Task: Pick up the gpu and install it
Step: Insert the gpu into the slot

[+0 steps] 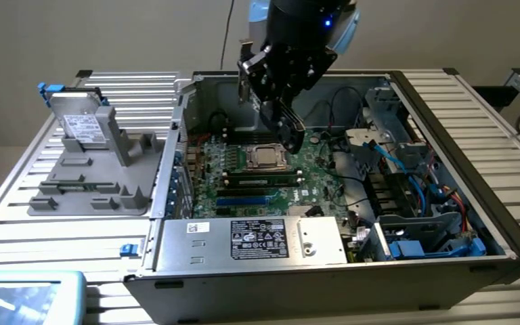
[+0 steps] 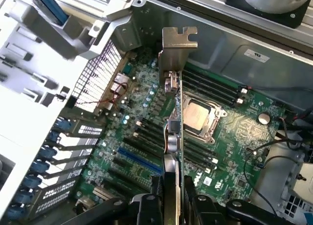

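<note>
**Green board, silver metal, touches of blue**

We see the gpu (image 2: 174, 129) edge-on as a thin green strip with silver fittings and a plain silver bracket (image 2: 178, 45). The gripper (image 2: 172, 196) is black. The motherboard (image 2: 230, 151) is green, speckled with small silver parts, crossed by black memory slots (image 2: 210, 85) and one bright blue slot (image 2: 139, 160). Its CPU socket (image 2: 198, 115) is silver. The computer case (image 1: 441, 267) is dark grey outside and pale grey inside, with a perforated grille (image 2: 98, 80). The power supply (image 1: 251, 240) is silver with a black-and-white label. The table (image 1: 25, 217) is silver, striped by slats.
</note>
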Action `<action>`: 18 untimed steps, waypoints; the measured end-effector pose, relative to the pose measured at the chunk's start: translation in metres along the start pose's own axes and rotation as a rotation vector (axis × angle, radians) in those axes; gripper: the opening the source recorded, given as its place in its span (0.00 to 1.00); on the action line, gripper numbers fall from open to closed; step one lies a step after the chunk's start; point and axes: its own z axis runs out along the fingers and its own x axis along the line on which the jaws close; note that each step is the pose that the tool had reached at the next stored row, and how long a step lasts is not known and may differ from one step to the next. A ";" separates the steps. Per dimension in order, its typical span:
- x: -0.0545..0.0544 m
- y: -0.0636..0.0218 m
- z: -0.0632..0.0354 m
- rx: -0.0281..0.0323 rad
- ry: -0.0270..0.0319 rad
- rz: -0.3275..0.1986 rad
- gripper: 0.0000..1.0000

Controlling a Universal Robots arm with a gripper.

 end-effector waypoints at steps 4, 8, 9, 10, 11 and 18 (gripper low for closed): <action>0.000 -0.0001 0.0005 0.0052 0.0106 -0.072 0.28; 0.000 -0.0001 0.0009 0.0107 0.0206 -0.143 0.28; 0.000 -0.0002 0.0011 0.0123 0.0230 -0.162 0.28; 0.000 -0.0002 0.0011 0.0139 0.0252 -0.180 0.28; 0.000 -0.0002 0.0012 0.0155 0.0272 -0.197 0.28; 0.000 -0.0004 0.0022 0.0420 0.0184 -0.324 0.28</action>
